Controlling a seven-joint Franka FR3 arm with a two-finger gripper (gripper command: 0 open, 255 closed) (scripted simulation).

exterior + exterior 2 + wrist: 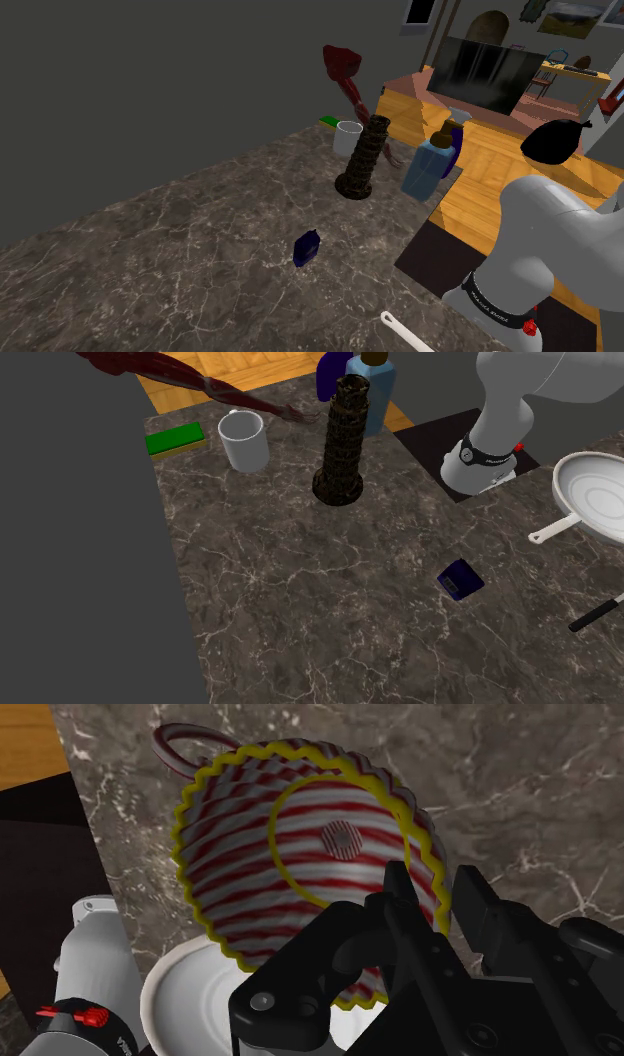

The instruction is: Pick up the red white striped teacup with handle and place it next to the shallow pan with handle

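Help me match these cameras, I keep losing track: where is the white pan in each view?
Shoulder view: the white pan pokes its handle in at the bottom edge, left of the arm's base.
Second exterior view: at the right edge, handle pointing lower left.
Wrist view: its rim lies beneath the striped teacup.
Shared landmark: the red button on the arm's base.

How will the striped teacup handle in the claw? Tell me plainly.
The teacup looks rigid, and its thin wavy rim suggests it is probably fragile. The claw seems to pinch one wall only, so the cup may swing or slip. Its loop handle sits off to one side and might tilt it slightly.
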